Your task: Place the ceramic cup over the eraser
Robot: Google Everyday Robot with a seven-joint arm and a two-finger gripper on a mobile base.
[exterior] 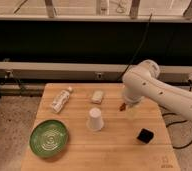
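Camera view, pincer right of ceramic cup, apart from it, opening indiscernible

I count one each: small white tapered ceramic cup, black squarish eraser, green round plate, white tube bottle, pale rectangular block, reddish-brown oblong piece, and one gripper right of the cup.
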